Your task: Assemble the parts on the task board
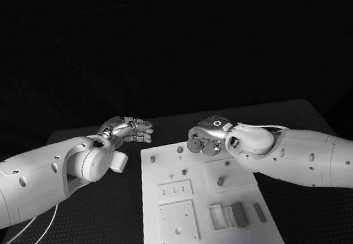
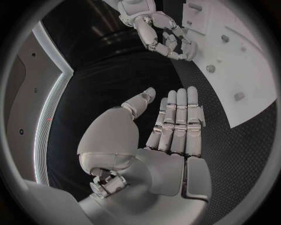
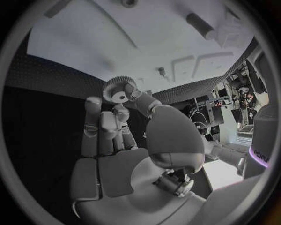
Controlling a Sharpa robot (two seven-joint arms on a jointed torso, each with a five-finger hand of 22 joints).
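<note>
- While the right hand (image 3: pixel 126 124) pinches a gear (image 3: pixel 120 89), it hovers at the task board's (image 1: pixel 250 242) far end, pegs just beneath.
- left hand (image 2: pixel 170 126) released, flat, off the board's left.

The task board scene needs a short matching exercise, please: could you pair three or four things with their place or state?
Things:
1. left hand
2. right hand
3. gear
4. task board

Places or states:
A. white plate in the middle of the table
B. pinched in the fingers of a hand, above the board
C. flat and holding nothing, beside the board
D. holding a toothed part

Pairs: 1-C, 2-D, 3-B, 4-A
</note>
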